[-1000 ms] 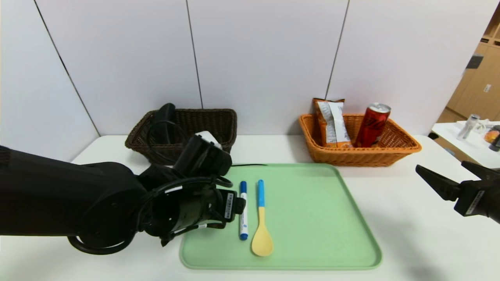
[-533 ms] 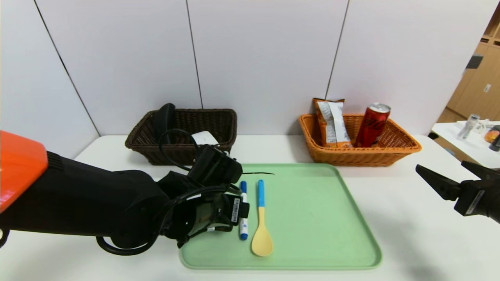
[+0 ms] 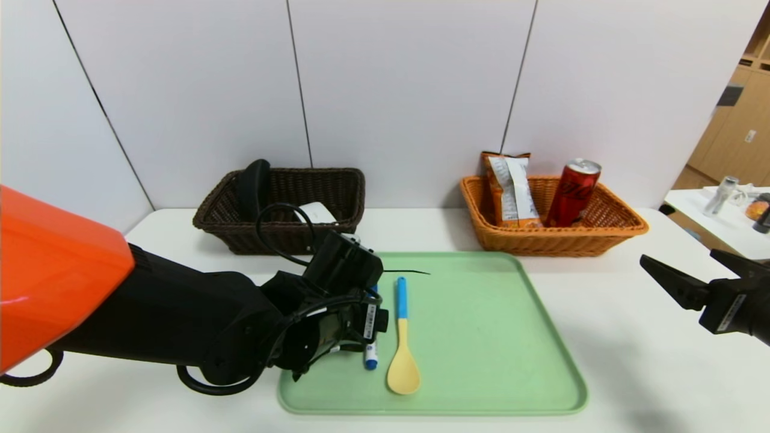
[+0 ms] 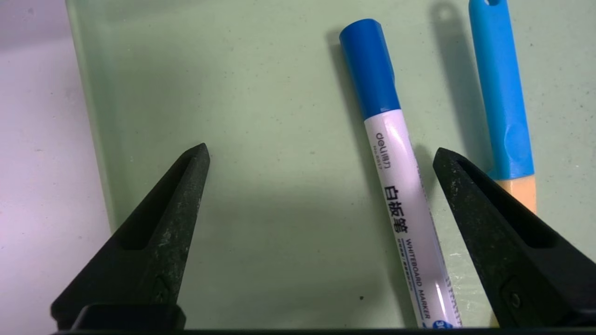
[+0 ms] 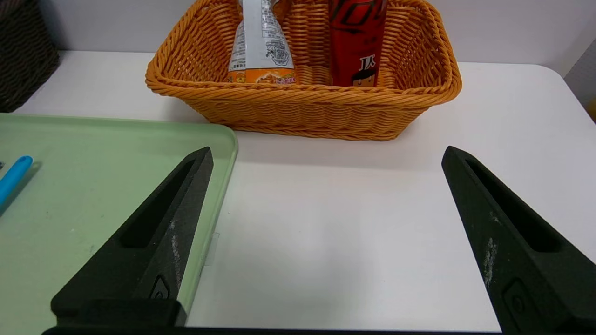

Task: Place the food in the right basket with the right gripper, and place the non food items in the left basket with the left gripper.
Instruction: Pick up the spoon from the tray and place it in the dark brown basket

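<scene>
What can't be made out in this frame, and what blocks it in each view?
- Marker: head view shows only its lower end; the left gripper, open over it, hides the rest.
- Marker tip: cut off by the left wrist view's edge.
- Spoon bowl: outside the left wrist view.
- Black case and white case: partly hidden by the dark basket wall and the arm's cable.
- Can top: cut off in the right wrist view.
</scene>
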Motion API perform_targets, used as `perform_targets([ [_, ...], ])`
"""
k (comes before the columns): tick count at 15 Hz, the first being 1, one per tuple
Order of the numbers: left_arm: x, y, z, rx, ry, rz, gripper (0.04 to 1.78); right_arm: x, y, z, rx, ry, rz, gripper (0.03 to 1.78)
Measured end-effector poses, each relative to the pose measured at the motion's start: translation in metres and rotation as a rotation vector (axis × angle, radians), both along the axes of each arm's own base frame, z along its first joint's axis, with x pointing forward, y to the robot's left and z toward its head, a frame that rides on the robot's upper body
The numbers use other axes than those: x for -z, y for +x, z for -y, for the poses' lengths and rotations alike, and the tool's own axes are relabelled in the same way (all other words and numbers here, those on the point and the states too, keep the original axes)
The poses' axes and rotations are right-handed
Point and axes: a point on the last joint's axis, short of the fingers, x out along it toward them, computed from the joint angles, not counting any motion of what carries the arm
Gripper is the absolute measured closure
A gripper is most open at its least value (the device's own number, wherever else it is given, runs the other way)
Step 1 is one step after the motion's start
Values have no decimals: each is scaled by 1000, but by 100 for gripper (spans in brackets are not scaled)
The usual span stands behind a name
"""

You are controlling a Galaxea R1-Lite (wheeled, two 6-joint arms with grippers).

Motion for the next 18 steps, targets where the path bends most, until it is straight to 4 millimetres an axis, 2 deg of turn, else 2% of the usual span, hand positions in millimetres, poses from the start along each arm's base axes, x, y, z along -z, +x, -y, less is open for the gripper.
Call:
perform_targets([
  [1, 0, 0, 0, 1, -1, 3, 21, 0, 0, 0, 0, 0, 0, 12],
  [5, -1, 1, 1, 5, -13, 9, 80, 1, 2, 0, 5, 26, -7, 12],
  [8, 0, 1, 1, 4, -11, 7, 110, 1, 2, 0, 5, 28, -11, 12],
  [9, 0, 0, 0, 5, -10, 6, 155, 1, 3, 1, 6, 28, -11, 12],
  [10, -1, 0, 0, 8, -7, 7, 166, 1, 3, 1, 6, 28, -11, 12],
  [15, -2, 0, 0, 8, -5, 15, 166, -1, 3, 1, 5, 28, -5, 12],
  [18, -16, 2, -2, -8, -18, 84, 166, -2, 4, 1, 5, 28, 0, 12],
])
